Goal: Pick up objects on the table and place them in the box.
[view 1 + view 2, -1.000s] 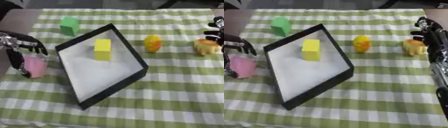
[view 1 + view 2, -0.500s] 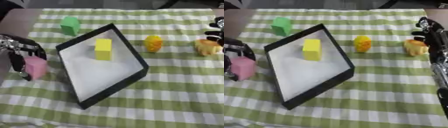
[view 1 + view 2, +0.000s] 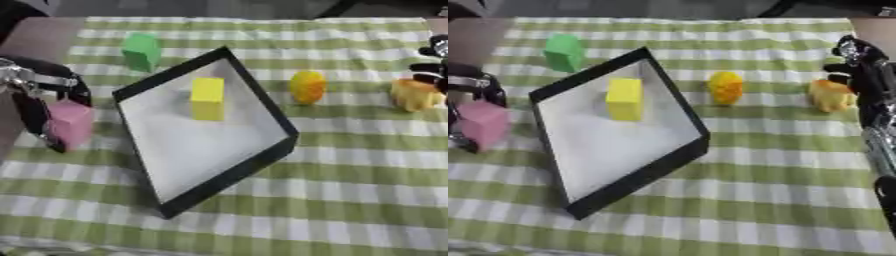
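Note:
A black-walled box (image 3: 229, 179) with a white floor lies askew at the middle, and a yellow block (image 3: 208, 98) stands inside it near the far corner. At the left edge my left hand (image 3: 33, 98) is curled round a pink block (image 3: 73, 124), just left of the box. A green block (image 3: 142, 50) stands behind the box. To the right of the box sits a yellow round thing (image 3: 307, 86). Further right is an orange toy (image 3: 830, 95), with my right hand (image 3: 857, 66) right beside it, fingers spread and holding nothing.
A green and white checked cloth (image 3: 350, 165) covers the table. Bare brown tabletop (image 3: 39, 35) shows at the far left. My right forearm (image 3: 878, 140) runs down the right edge.
The left hand's fingers have closed down round the pink block, which has shifted slightly. The right hand has stayed beside the orange toy.

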### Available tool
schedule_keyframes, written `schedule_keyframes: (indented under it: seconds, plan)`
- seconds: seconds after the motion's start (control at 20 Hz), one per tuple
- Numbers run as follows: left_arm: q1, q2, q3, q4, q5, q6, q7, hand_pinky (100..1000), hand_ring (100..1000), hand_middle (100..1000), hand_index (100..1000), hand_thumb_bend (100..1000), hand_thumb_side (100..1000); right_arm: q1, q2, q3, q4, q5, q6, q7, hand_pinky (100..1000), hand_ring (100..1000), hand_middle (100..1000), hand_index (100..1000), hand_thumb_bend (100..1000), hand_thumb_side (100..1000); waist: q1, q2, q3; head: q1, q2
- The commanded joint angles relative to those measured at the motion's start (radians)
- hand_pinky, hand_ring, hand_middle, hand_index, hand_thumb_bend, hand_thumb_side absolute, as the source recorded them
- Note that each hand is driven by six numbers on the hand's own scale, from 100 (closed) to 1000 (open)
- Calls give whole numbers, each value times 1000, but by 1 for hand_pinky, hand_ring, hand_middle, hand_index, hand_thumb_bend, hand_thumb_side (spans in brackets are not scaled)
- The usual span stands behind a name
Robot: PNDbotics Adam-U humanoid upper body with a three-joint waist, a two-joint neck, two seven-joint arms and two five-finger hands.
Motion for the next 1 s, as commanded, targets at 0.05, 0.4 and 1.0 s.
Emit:
schedule_keyframes:
  seconds: [0.05, 0.4, 1.0]
  plan:
    - [-36, 46, 51, -91, -14, 24, 18, 712, 651, 547, 668, 712, 100, -11, -24, -8, -10, -5, -2, -2, 777, 714, 773, 868, 100, 696, -9, -9, 3, -3, -2]
    - [-171, -23, 48, -164, -11, 43, 31, 711, 646, 545, 670, 715, 100, -19, -25, -6, -13, -3, -1, 1, 778, 714, 774, 868, 100, 692, -7, -20, 4, -8, -2]
    - [-369, -271, -19, -149, -86, -18, 58, 708, 643, 547, 673, 718, 100, -28, -18, -5, -17, -4, -1, 2, 778, 715, 774, 868, 100, 684, -7, -31, -5, -27, -2]
